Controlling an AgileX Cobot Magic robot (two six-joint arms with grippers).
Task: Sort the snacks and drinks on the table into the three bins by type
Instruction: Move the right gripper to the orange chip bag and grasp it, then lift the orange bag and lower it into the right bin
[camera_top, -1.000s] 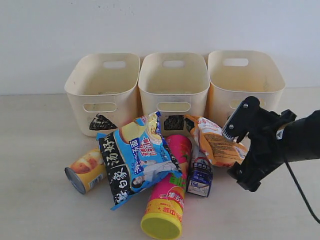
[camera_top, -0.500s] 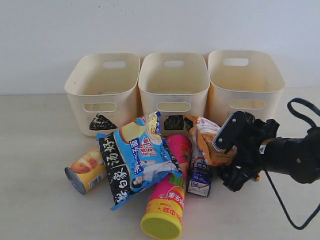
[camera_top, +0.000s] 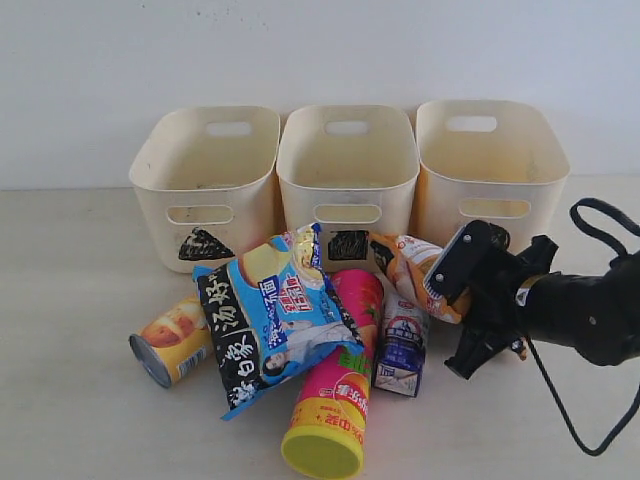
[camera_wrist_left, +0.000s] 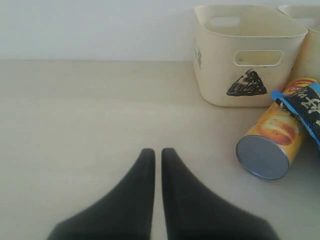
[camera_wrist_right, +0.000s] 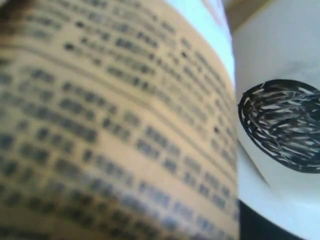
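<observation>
Here the right hand pinches the orange-yellow bag; left hand pressed together.

I see three bins of smooth matt cream plastic. The blue bag is glossy crinkled film. The yellow tube has a dull metal end. The surface looks matt beige.
</observation>
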